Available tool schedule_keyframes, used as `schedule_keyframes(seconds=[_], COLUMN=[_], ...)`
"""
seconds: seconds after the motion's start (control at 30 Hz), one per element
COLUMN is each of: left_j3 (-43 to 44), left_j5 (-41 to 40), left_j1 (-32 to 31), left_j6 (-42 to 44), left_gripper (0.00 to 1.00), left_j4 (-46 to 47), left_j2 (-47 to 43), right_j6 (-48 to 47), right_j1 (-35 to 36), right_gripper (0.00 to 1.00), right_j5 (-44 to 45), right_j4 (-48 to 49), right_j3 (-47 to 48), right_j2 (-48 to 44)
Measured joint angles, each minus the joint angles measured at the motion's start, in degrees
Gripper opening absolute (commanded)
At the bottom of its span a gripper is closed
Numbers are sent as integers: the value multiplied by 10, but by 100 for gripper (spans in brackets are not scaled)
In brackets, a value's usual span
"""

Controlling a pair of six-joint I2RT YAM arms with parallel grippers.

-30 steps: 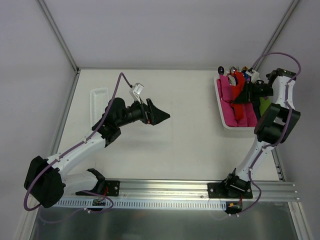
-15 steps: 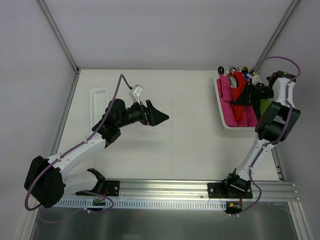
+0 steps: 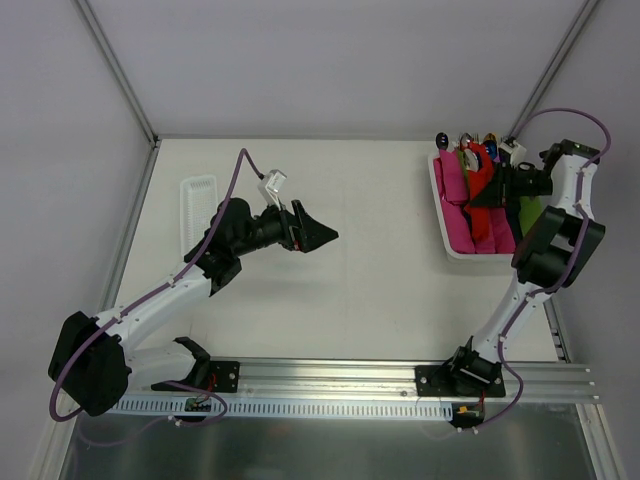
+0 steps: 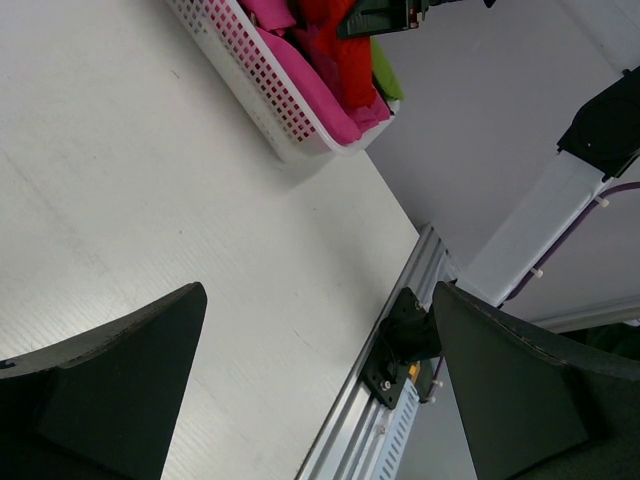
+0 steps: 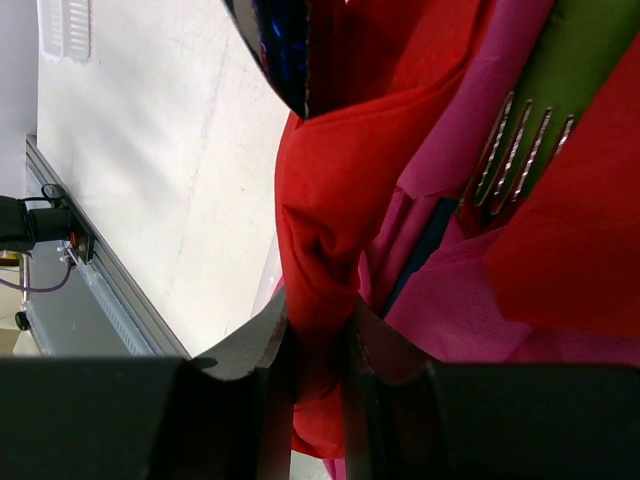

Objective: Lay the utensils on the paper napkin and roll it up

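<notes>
White surface [image 3: 380, 290], mostly bare in the middle. Left arm reaches out over the left-centre of it, left gripper [image 3: 325, 237] hanging above the surface with jaws wide apart and nothing between them; the left wrist view [image 4: 320, 390] shows the surface, the metal rail and the right arm's base in the gap, with the basket beyond. Right arm stands at the right edge, bent back over the far right corner, right gripper [image 3: 482, 190] down in the white basket [image 3: 440, 215].

The basket sits at the far right of the surface, perforated wall visible from the left wrist view [image 4: 270, 90], and is packed with pink, red and green paper bundles. A white ribbed tray [image 3: 197, 205] lies at the far left, well apart from the basket.

The paper napkin [image 5: 330, 200], bright red, is in the basket, bunched and creased, not flat. The right jaws [image 5: 315, 390] are pinched on a fold of it, red paper squeezed between the two fingers.

Utensils: one silver fork [image 5: 510, 150] shows, tines only, lying against a green bundle beside pink paper in the basket, close to the red napkin. Its handle is hidden. A dark spoon head and other utensil tops stick up at the back of the basket.
</notes>
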Motion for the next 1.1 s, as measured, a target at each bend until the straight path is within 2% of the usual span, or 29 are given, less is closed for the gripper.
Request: schedule_keyframes(seconds=[0.47, 0.87, 1.1], left_j3=[0, 0, 0], left_j5=[1, 3, 3], left_j1=[0, 8, 8], left_j6=[-5, -9, -10], left_gripper=[99, 99, 99], left_j4=[3, 3, 3], left_j2=[1, 9, 10], right_j6=[4, 5, 17], right_j1=[0, 0, -2], right_gripper=[0, 0, 0], right_j5=[-14, -19, -18], right_j4=[-2, -2, 0], right_j3=[-55, -56, -56], right_j2=[-44, 23, 30])
